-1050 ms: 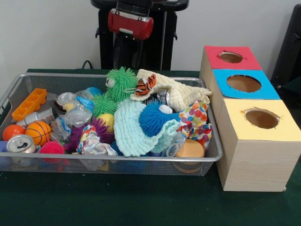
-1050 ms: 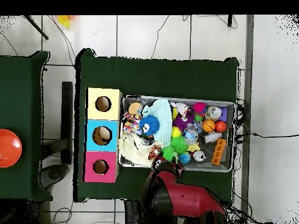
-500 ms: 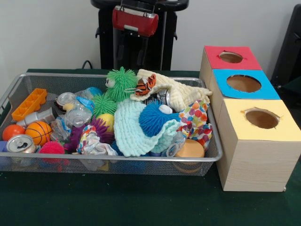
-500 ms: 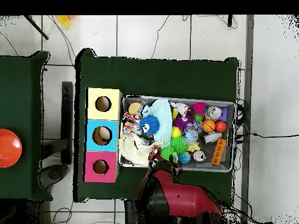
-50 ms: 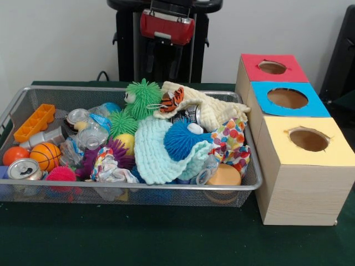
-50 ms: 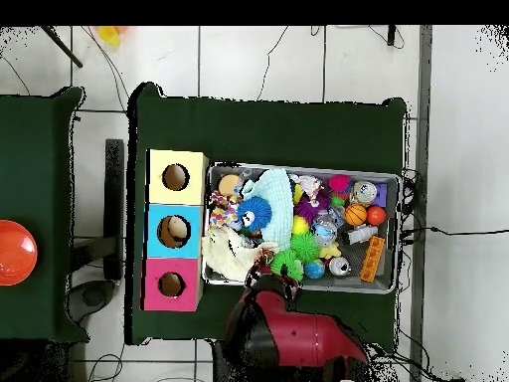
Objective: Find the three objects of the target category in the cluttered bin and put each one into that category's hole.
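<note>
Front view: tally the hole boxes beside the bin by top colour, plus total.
Red-topped box: 1
Blue-topped box: 1
Yellow-topped box: 1
Total: 3, each with one round hole in its top.

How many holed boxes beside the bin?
3, in a row: yellow-topped wooden box nearest the camera, blue-topped wooden box in the middle, red-topped wooden box farthest. None looks hidden.
</note>
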Controlling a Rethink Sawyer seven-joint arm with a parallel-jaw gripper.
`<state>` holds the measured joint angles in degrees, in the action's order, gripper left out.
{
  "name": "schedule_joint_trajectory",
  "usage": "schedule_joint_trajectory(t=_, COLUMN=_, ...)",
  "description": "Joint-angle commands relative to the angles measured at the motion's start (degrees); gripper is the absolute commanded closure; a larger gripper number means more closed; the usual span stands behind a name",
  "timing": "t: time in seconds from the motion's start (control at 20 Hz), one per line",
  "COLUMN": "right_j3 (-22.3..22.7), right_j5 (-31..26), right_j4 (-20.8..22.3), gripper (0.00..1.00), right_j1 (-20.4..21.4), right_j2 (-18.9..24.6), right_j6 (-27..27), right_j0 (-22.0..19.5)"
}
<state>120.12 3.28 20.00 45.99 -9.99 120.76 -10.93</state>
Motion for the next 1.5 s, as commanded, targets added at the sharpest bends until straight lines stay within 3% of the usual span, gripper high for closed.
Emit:
schedule_joint_trajectory(t=0.05, right_j3=-4.91, right_j5=5.61, right_j4=-2.88, gripper=0.0, right_j1=-6.22, right_j2=0.05, right_j6=7.95, right_j0=2.88)
schedule_joint_trajectory(t=0.75, right_j3=-5.85, right_j5=15.07, right_j4=-6.98, gripper=0.0, right_j1=-14.26, right_j2=-2.6, right_j6=9.1, right_j0=6.75)
schedule_joint_trajectory(t=1.5, right_j3=-4.75, right_j5=21.82, right_j4=-6.78, gripper=0.0, right_j1=-19.73, right_j2=-3.5, right_j6=8.37, right_j0=4.04)
